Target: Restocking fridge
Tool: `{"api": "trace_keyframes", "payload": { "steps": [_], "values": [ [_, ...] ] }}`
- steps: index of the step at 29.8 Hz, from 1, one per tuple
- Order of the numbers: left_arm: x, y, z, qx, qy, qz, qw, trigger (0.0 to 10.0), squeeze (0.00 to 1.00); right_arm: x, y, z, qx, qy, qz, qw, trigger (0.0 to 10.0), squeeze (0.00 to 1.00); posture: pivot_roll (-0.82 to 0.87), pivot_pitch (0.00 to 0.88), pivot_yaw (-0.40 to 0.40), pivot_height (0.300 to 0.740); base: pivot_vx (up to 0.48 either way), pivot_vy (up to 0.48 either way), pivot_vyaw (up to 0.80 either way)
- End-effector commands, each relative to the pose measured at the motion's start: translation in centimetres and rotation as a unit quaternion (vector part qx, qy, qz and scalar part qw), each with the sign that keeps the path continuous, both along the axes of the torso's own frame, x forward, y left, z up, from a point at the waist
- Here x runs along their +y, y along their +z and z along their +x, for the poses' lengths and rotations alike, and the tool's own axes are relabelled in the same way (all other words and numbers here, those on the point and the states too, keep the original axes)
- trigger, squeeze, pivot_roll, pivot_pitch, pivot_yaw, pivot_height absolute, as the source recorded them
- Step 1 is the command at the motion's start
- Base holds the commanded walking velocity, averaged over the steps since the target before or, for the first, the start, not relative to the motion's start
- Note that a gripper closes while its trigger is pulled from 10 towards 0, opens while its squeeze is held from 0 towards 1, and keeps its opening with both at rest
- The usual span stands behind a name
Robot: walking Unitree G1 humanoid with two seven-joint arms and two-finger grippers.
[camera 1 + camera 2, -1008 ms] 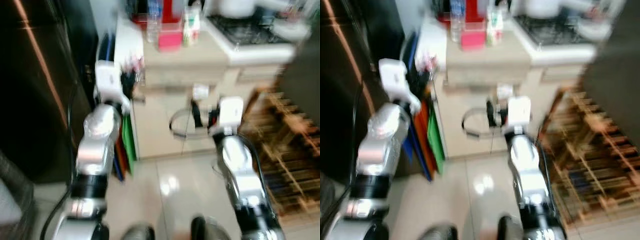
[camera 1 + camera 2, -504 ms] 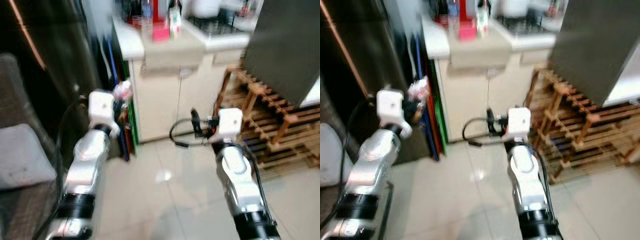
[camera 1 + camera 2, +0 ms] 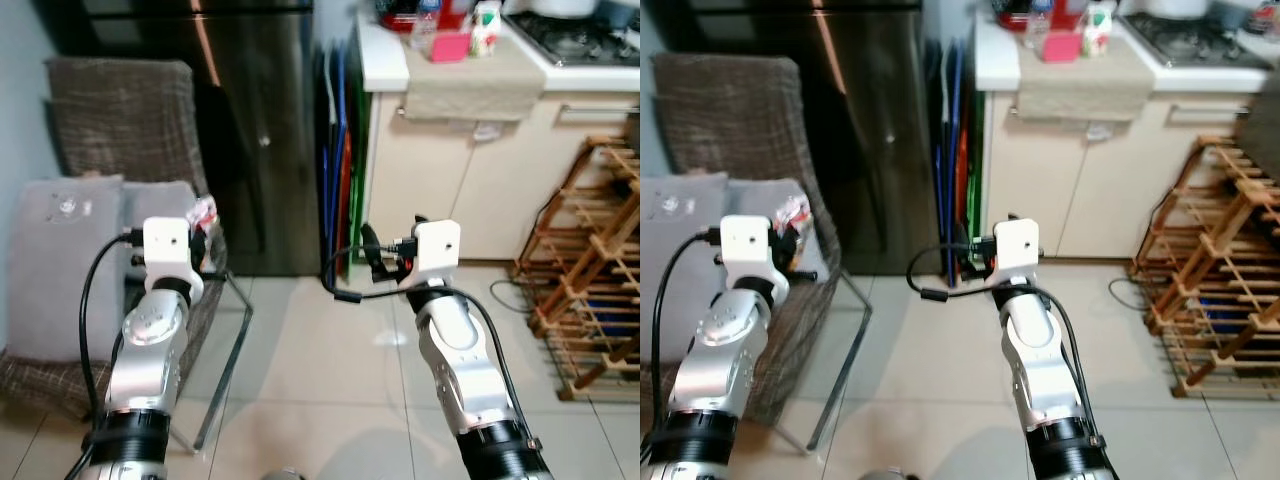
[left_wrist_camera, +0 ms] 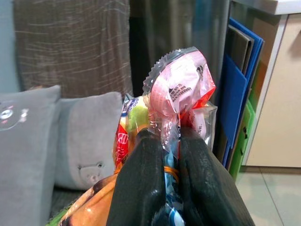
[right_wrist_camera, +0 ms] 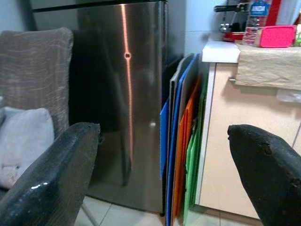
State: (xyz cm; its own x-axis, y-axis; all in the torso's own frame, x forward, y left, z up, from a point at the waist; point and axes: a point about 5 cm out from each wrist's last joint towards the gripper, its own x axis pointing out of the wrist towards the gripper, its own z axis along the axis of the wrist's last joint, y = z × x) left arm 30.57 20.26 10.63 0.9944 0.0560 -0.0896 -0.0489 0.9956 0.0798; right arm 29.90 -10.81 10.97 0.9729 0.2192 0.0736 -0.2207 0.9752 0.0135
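Two grippers are raised before the robot, and only one is loaded. The left gripper [image 4: 164,188] is seen pinched tight on the twisted neck of a plastic food bag [image 4: 181,92], whose crimped top stands up above the fingertips while more wrapped produce bulges below them; in the left eye view the bag [image 3: 204,212] shows as a small bright bundle just beyond the left wrist. The right gripper [image 5: 164,155] is held wide, with nothing between its fingers [image 5: 51,169].

The fridge [image 3: 255,120], a dark steel door standing closed, is placed ahead and between the two arms, slightly toward the left one. A cushioned chair [image 3: 110,110] is set beside it on the robot's left, and coloured folded boards [image 3: 335,150] are wedged between it and the counter cabinet [image 3: 470,150] on the right. A wooden rack [image 3: 600,260] is seen at the far right.

The coming move is judged to turn on this: the door must be opened before the bag can be stowed, and the empty right gripper is the one free for that. The door lies forward and to the left of it. No handle can be made out, so the pulling edge cannot be told.
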Motion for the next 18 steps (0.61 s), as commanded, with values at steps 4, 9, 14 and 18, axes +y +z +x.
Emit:
{"api": "trace_keyframes", "payload": {
  "steps": [4,9,14,18],
  "values": [
    [-0.4,0.9,0.8,-0.02,-0.011,0.014,1.0,10.0,0.0,-0.5,0.2,0.4,-0.005,-0.01,-0.005,1.0,10.0,0.0,0.05,0.0,0.059,0.74,0.0,-0.472,0.38],
    [-0.5,1.0,1.2,-0.02,-0.023,0.015,0.999,10.0,0.0,-0.7,0.3,0.7,-0.011,-0.017,-0.009,1.0,10.0,0.0,0.03,0.0,0.1,0.74,0.0,-0.467,0.0],
    [-1.0,1.3,2.1,-0.02,-0.04,0.013,0.999,10.0,0.0,-0.7,0.8,0.7,-0.023,-0.032,-0.002,0.999,10.0,0.0,0.0,0.0,0.128,0.74,0.0,-0.465,0.0],
    [-1.9,1.9,2.5,-0.033,-0.065,0.021,0.997,10.0,0.0,-0.4,0.3,0.2,-0.018,-0.035,0.003,0.999,10.0,0.0,-0.01,0.0,0.131,0.74,0.0,-0.465,0.0]
  ]
}}
